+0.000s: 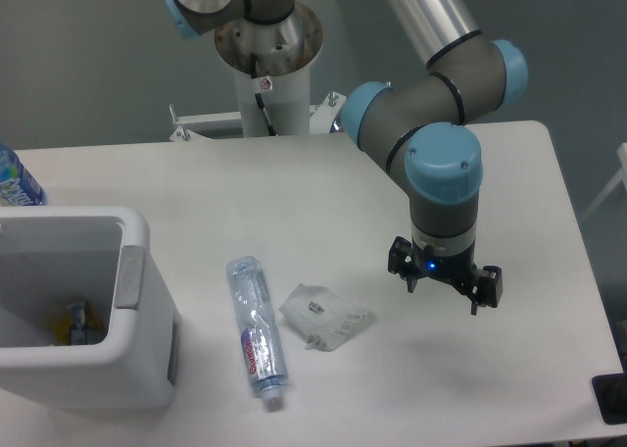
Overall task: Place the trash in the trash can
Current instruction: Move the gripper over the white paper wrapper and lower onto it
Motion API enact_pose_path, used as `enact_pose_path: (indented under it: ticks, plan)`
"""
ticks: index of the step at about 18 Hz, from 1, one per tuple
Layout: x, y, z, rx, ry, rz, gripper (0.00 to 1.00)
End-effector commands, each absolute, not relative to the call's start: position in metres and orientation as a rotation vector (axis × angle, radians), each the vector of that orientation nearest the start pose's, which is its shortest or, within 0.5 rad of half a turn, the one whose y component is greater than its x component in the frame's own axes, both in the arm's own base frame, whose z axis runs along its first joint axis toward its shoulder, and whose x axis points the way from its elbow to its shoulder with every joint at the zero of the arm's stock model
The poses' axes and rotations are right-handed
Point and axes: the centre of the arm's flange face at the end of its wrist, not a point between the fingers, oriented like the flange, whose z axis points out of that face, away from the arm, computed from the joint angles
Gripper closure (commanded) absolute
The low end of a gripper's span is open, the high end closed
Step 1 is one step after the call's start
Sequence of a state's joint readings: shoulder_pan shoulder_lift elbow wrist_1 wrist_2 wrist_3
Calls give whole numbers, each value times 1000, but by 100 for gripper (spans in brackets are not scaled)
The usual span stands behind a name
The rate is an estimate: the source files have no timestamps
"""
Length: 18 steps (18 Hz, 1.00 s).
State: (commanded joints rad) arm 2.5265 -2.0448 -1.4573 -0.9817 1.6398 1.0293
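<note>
A clear, slightly crushed bottle (257, 331) with a red-and-blue label lies on the white table, its white cap pointing toward the front edge. Just right of it rests a crumpled white wrapper (325, 317). The white boxy trash can (137, 233) stands at the left front, with a grey panel on the side facing the bottle. My gripper (446, 288) hangs pointing down to the right of the wrapper, apart from it. Its jaws look spread, with nothing between them. The fingertips are in view below the wrist.
An upright bottle with a bright blue label (14, 180) stands at the left edge behind the trash can. Some small items (78, 324) lie inside the can. The robot's base column (266, 65) rises at the back of the table (509, 173).
</note>
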Motion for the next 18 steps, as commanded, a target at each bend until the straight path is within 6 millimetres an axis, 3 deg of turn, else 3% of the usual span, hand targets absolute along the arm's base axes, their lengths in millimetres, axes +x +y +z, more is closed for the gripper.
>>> enact_pose_path:
  ticks: [4,7,9,11,15,18]
  plan:
    - [-480,497,324,-3055,103,345,0]
    - [-471,493,306,-3069,100,315,0]
    - [-455,497,289,-3060,119,310,0]
    - [-428,502,273,-3063,182,309,0]
    - [-409,509,257,-3070,286,282,0]
    - [-388,505,236,-3085,486,230,0]
